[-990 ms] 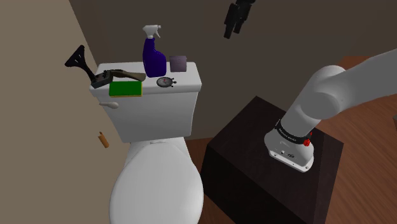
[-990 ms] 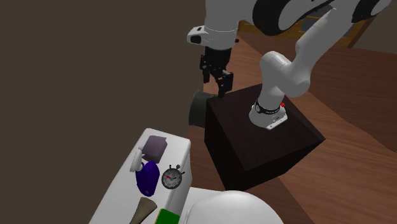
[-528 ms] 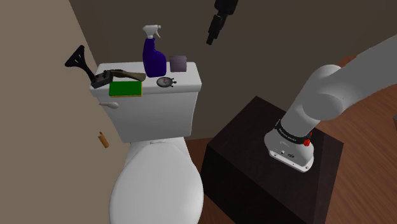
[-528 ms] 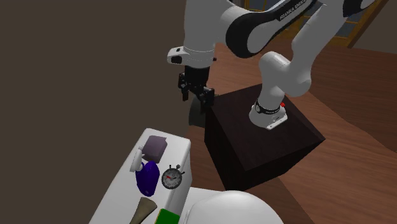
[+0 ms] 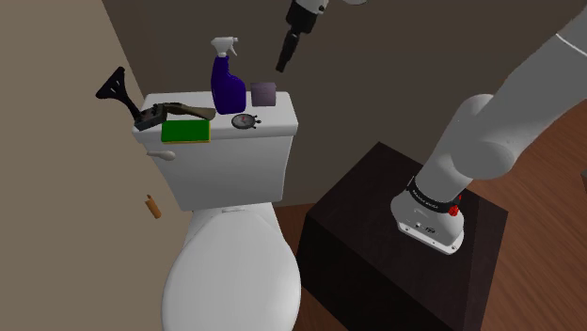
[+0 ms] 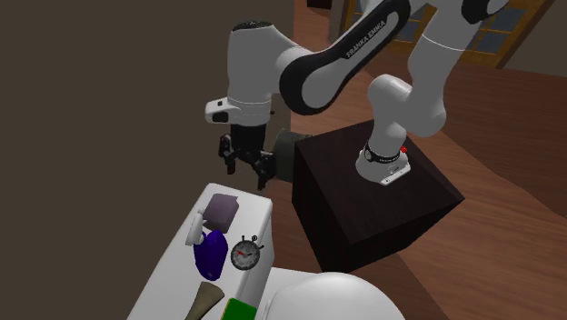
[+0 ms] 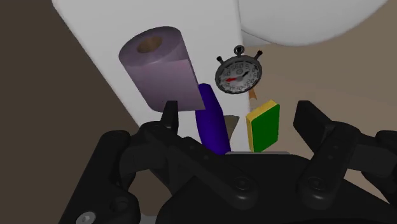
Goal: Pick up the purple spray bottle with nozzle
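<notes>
The purple spray bottle with a white trigger nozzle (image 5: 226, 83) stands upright on the white toilet tank lid (image 5: 282, 113). In the shoulder view, a mauve cylindrical roll (image 5: 262, 92) sits just beside it at three o'clock and a round stopwatch (image 5: 245, 120) lies at five o'clock. The all-black two-finger gripper (image 5: 281, 64) hangs in the air at about two o'clock of the bottle, its fingers spread wide with nothing between them.

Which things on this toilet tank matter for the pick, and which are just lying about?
Job:
purple spray bottle
hand, open

Lying about:
purple roll
stopwatch
green sponge
brown tool
</notes>
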`<control>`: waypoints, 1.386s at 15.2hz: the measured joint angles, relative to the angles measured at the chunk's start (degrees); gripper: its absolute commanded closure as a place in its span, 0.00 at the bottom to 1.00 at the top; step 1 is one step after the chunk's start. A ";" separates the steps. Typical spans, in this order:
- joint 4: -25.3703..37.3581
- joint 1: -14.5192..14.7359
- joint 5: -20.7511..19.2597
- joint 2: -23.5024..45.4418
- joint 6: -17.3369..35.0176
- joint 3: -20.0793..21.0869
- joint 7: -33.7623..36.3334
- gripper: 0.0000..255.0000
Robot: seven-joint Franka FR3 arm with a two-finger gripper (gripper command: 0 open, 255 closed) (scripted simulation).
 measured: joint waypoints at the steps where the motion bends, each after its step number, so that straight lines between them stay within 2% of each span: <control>1: 1.19 0.79 1.67 2.07 1.21 -0.33 -2.75 0.00; 6: 8.92 3.34 10.34 11.58 3.95 -1.03 -16.70 0.00; 10: 16.18 3.82 17.28 19.50 4.70 0.05 -27.63 0.00; 12: 18.49 3.88 19.37 22.09 5.08 0.82 -30.87 0.00; 19: 17.54 3.56 22.90 24.97 8.18 1.67 -35.46 0.00; 20: 17.51 3.54 23.02 25.09 8.28 1.69 -35.61 1.00; 21: 17.50 3.52 23.09 25.15 8.34 1.70 -35.69 1.00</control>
